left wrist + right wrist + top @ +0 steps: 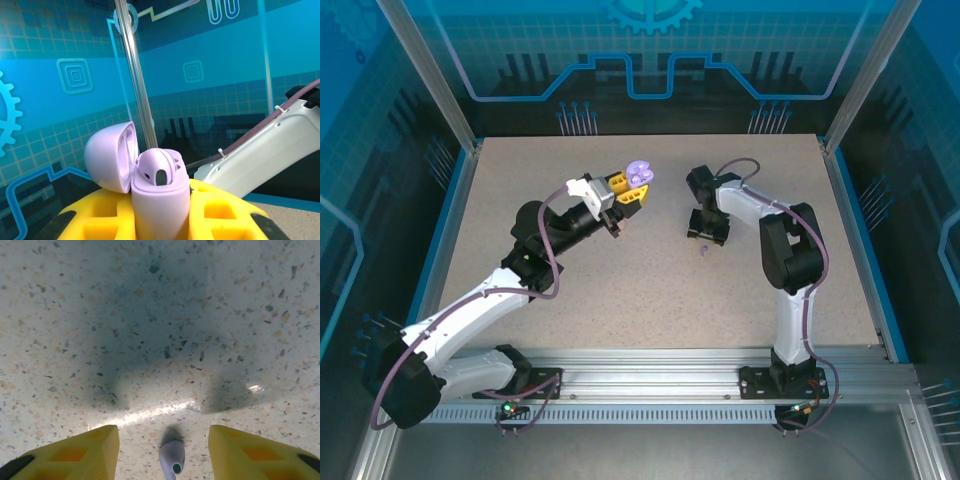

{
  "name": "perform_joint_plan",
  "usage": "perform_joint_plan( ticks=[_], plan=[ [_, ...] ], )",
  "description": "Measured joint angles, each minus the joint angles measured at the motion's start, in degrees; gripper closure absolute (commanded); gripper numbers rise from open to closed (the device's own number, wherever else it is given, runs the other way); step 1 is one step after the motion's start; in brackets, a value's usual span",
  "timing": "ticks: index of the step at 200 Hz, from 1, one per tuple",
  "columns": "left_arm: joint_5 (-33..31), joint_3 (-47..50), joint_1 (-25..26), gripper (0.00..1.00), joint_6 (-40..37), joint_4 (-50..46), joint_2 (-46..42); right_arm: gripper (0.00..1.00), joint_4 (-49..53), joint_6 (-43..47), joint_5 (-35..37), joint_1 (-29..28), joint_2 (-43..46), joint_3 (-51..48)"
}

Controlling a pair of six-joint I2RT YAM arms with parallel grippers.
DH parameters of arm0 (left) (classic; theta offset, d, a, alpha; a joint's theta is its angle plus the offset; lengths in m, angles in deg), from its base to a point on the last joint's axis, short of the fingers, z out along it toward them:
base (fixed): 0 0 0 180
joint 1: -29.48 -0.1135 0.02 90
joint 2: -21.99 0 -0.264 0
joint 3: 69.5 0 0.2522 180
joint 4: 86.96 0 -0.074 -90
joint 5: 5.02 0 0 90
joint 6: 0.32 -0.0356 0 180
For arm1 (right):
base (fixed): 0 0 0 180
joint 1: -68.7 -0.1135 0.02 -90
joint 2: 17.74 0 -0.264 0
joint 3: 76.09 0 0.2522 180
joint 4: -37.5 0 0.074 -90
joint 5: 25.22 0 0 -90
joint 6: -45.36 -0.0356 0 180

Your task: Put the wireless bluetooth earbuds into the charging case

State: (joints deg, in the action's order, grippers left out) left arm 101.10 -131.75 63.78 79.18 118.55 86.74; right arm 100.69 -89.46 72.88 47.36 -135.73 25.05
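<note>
A small purplish-grey stemmed earbud (172,457) lies on the speckled tabletop (150,315), right of the open lilac plastic charging case (638,172) and nearer the arm bases. It sits between the right gripper's (162,440) spread yellow fingers, long axis across their closing line. The left gripper (626,190) pinches the raised case.

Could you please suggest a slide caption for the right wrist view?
Right gripper, jaws open, straddles a purplish-grey earbud lying on the speckled table.
</note>
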Motion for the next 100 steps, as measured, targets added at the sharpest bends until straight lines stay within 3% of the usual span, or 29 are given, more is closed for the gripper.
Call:
perform_joint_plan(
  ticks=[100],
  plan=[
    [0.0, 0.0, 0.0, 1.0, 0.0, 0.0, 0.0, 0.54, 0.04, -0.22, 0.02, -1.11, 0.0, -1.18]
  ],
)
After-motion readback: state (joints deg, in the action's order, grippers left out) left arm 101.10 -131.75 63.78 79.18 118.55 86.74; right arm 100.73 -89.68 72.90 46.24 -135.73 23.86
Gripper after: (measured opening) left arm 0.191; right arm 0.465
